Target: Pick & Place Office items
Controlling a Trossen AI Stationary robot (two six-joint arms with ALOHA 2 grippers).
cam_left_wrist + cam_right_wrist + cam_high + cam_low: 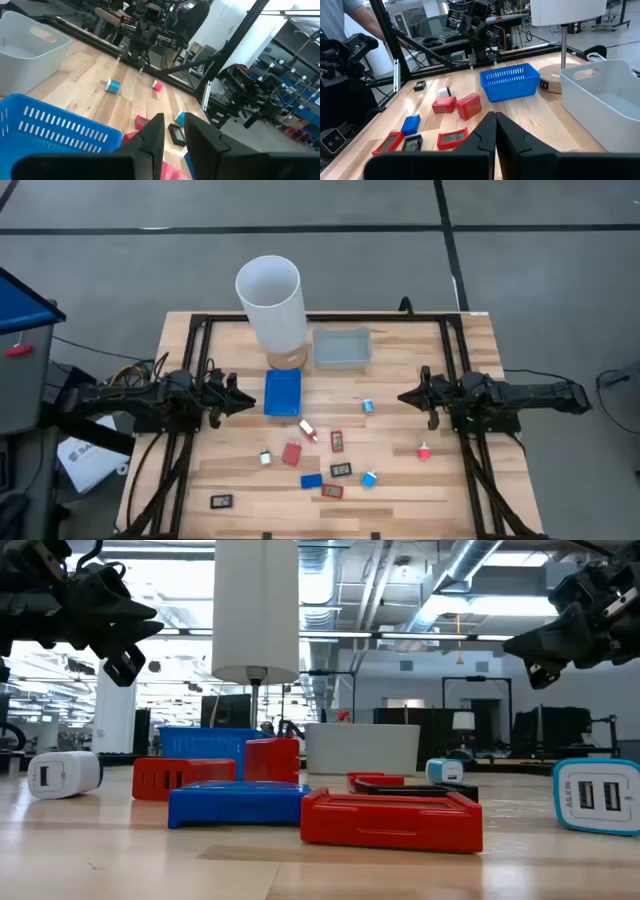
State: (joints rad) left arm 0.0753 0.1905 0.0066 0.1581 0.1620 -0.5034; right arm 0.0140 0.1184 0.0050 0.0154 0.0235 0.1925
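We saw the office items [318,460] scattered over the near middle of the desk [400,495], none yet in the blue basket [283,392] or the grey bin [342,348], with the left pincer [246,400] hovering just left of the basket, its fingers a narrow gap apart and empty, and the right pincer [405,395] closed on nothing at the right. We judged that the tight red and black cluster could make either pincer nudge a neighbour aside or lift two pieces at once. We also feared a low swing by the left arm could shove the light basket or bump the tall white cylinder [271,300] behind it.
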